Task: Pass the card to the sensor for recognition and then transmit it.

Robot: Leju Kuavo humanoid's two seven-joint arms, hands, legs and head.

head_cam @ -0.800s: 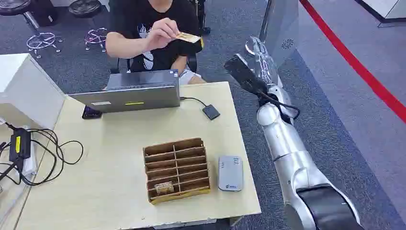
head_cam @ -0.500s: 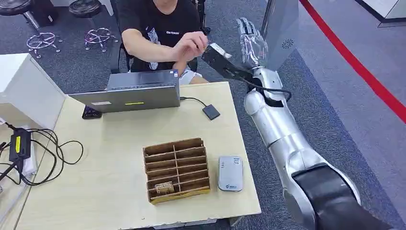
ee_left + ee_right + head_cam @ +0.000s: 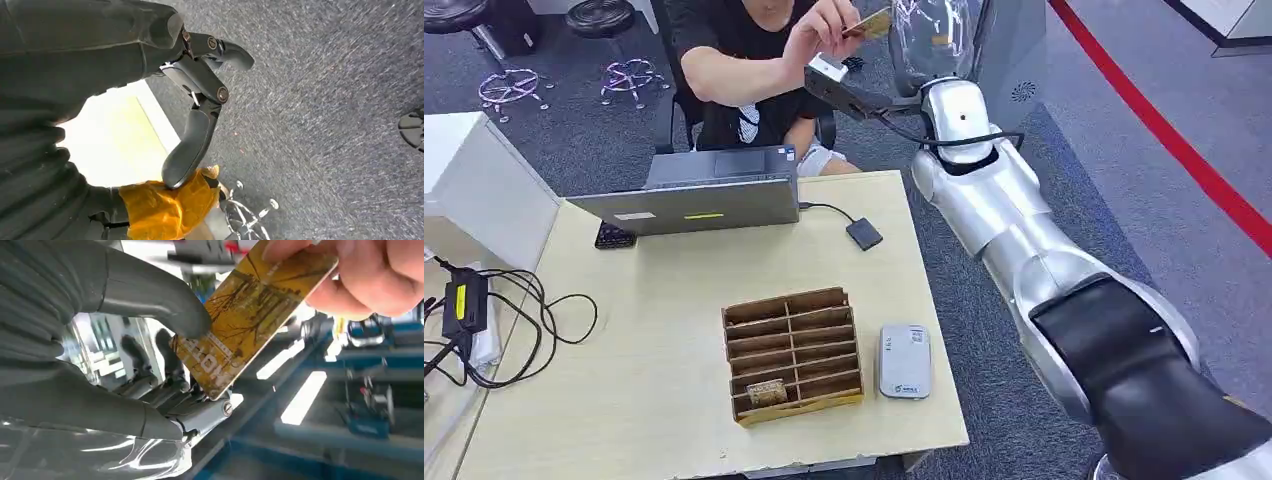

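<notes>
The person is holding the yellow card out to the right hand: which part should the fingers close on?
Take the free lower end of the card, the end away from the person's hand, which pinches the other end. The card is a thin flat sheet, so I would pinch its two faces. The right hand already has its thumb against one face and its fingers behind the other.

Card (image 3: 252,315): yellow-gold, tree-pattern print, tilted, raised high beyond bench far edge; one end pinched in person's hand (image 3: 372,275), other end against thumb of right robot hand (image 3: 165,370). Sensor (image 3: 905,361): grey flat box, flat on bench beside slotted cardboard organizer (image 3: 793,354).
</notes>
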